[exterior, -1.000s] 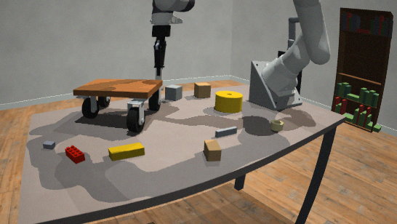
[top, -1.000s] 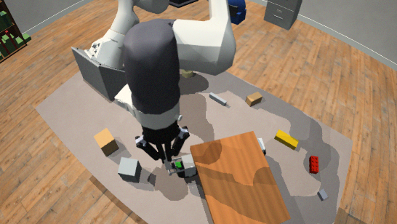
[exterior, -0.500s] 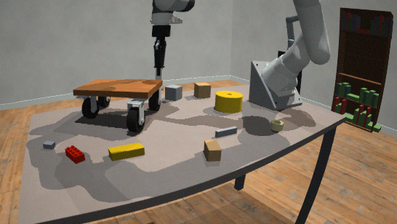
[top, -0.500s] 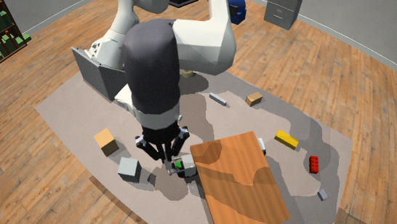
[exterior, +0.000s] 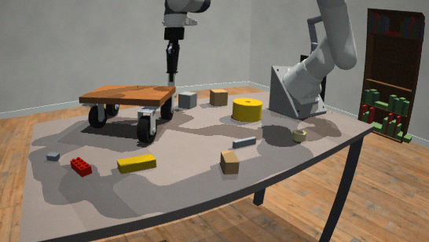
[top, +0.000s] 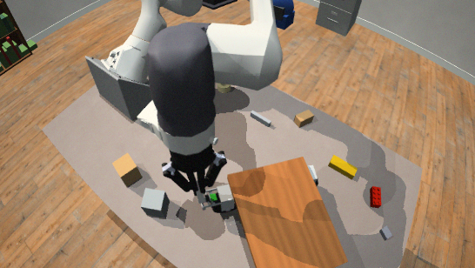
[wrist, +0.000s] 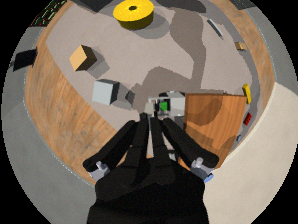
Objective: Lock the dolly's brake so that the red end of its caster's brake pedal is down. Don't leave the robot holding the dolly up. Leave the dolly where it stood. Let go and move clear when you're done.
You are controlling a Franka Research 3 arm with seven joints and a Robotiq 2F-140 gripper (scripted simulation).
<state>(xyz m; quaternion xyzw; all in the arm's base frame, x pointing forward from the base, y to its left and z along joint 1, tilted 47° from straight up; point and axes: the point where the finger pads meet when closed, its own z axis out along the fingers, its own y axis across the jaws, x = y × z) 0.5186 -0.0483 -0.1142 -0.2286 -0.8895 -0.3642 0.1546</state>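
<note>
The dolly [top: 284, 211] has an orange wooden deck and black casters and stands on the table; it also shows in the exterior view [exterior: 127, 95] and the wrist view [wrist: 213, 115]. One caster bracket sticks out at the deck's far-left corner, with the green end of the brake pedal [top: 213, 197] showing on top; it also shows in the wrist view [wrist: 161, 104]. No red end is visible. My gripper [top: 201, 194] is shut and empty, fingertips pointing down right beside the green pedal end. In the exterior view my gripper [exterior: 171, 82] hangs just above the deck's far corner.
A grey cube [top: 155, 203] and a tan cube [top: 127, 169] lie left of the gripper. A yellow bar [top: 342, 166], red brick [top: 376, 197], small grey blocks [top: 260, 117] and a tan block [top: 304, 117] are scattered around. A yellow disc [exterior: 247, 109] stands near the robot base.
</note>
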